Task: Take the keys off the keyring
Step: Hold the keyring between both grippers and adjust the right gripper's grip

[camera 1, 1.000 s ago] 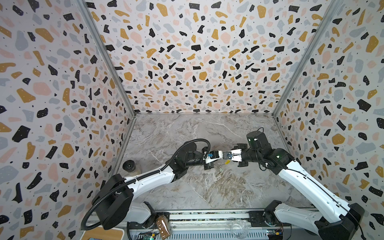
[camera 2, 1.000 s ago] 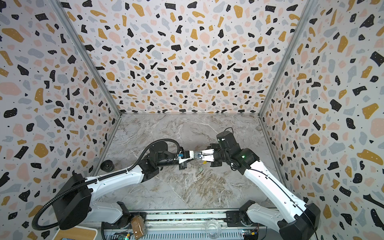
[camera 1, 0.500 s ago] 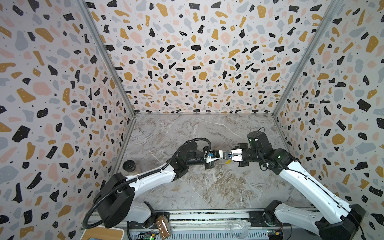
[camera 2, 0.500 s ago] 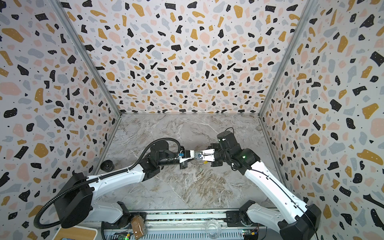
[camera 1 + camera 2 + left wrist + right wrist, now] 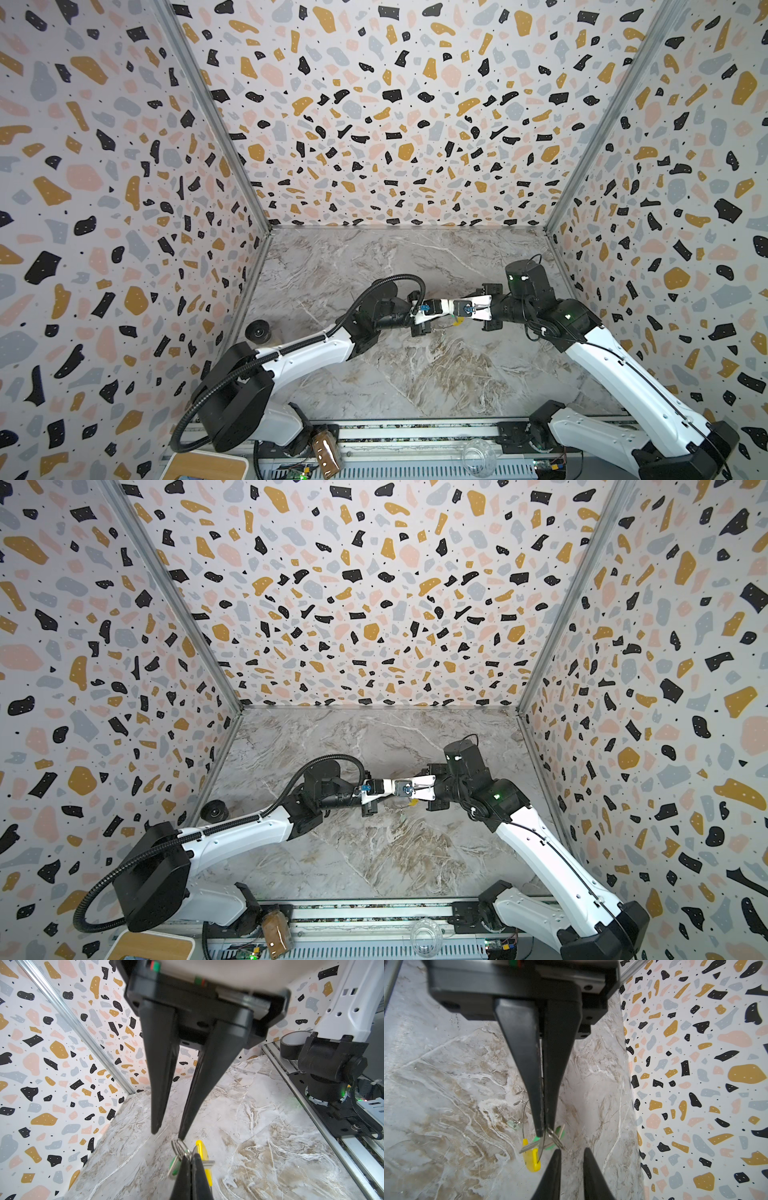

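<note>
Nearest, the 2 arm bases sit on the front rail (image 5: 415, 432). Past it, a dark roll (image 5: 257, 330) stands on the marble floor (image 5: 415, 374) by the left wall, well apart from the work.

Over the middle of the floor the 2 grippers meet tip to tip in both top views. The left gripper (image 5: 190, 1157) is fully closed, pinching the keyring (image 5: 532, 1157) where the green-tagged key (image 5: 529, 1147) hangs. Whether its pads bite the hoop wire, the key or both I cannot tell.

That key lies crosswise to the closed fingers, with its silver blade toward the front rail and its green tag toward the back wall. From the right wrist the hoop shows nearly edge-on, a thin arc beside the left fingers. Its yellow sleeve (image 5: 204, 1159) lies roughly along the line of the 2 grippers, just beside the tips. Farther along the arc hangs the pale-tagged key (image 5: 511, 1125), too small to tell which way it points.

Facing them, the right gripper (image 5: 572, 1149) stands a little open and holds nothing. 1 fingertip (image 5: 181, 1136) touches, or nearly touches, a small split ring (image 5: 179, 1146) by the green tag. Farthest is the terrazzo back wall (image 5: 395, 124).
</note>
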